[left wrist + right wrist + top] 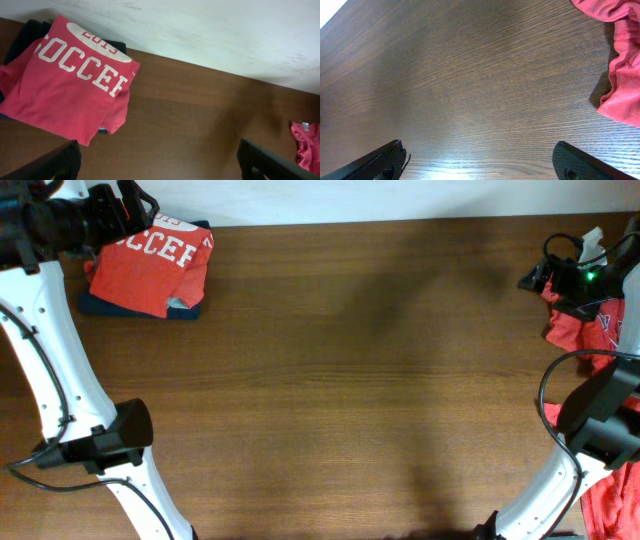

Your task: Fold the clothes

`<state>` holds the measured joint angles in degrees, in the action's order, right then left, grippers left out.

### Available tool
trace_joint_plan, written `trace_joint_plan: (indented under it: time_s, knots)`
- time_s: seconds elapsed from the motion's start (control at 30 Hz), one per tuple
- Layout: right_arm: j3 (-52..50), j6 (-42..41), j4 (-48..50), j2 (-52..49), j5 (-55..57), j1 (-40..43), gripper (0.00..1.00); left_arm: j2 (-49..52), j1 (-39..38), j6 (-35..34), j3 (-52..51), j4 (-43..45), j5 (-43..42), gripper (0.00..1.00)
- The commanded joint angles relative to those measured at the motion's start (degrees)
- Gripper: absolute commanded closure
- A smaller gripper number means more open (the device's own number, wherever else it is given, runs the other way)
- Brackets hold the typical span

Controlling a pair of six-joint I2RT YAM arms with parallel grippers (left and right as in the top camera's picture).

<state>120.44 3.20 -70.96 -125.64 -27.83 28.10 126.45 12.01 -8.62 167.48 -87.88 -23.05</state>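
**A:** lol both arms same build? The left arm (pixel 40 340) is white curved shells with a chunky black joint housing (pixel 112 438).

**B:** Yep. Right arm (pixel 540 495) too, plus a thin black cable (pixel 541 388) looping off it and a tiny green light (pixel 591 277). Fingers (pixel 50 165) are plain black.

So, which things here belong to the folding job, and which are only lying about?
For the job: folded SOCCER shirt; crumpled red shirt; red cloth by the right arm's base; dark folded garment under the folded shirt.
Lying about: nothing.
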Motion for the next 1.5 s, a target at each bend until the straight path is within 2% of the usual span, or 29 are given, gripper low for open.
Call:
trace_joint_plan:
  time_s: [0.0, 0.2, 0.43, 0.73, 0.97, 1.23, 1.47]
  knots:
    - [0.28, 0.13, -0.20, 0.37, 0.79, -0.37, 0.01, 0.15, 0.13, 0.33, -0.02, -0.09, 0.61, 0.01]
    - [0.22, 0.13, -0.20, 3.10, 0.79, -3.23, 0.01, 0.15, 0.13, 0.33, -0.02, -0.09, 0.59, 0.01]
    - [0.22, 0.15, -0.17, 15.23, 1.62, -11.98, 0.02, 0.15, 0.13, 0.33, -0.02, -0.09, 0.61, 0.01]
    - [0.22, 0.83, -0.31, 36.02, 2.23, -33.29, 0.01, 0.15, 0.13, 0.33, -0.02, -0.09, 0.59, 0.01]
    - [0.09, 2.51, -1.09, 52.87, 17.66, -47.95, 0.01, 0.15, 0.13, 0.33, -0.02, -0.09, 0.59, 0.01]
    - [-5.84, 2.51, -1.75, 73.90, 18.29, -48.92, 0.01, 0.15, 0.13, 0.33, -0.02, -0.09, 0.59, 0.01]
    - [-23.45, 2.32, -1.66, 97.15, 19.50, -47.76, 0.01, 0.15, 0.13, 0.33, -0.02, -0.09, 0.59, 0.01]
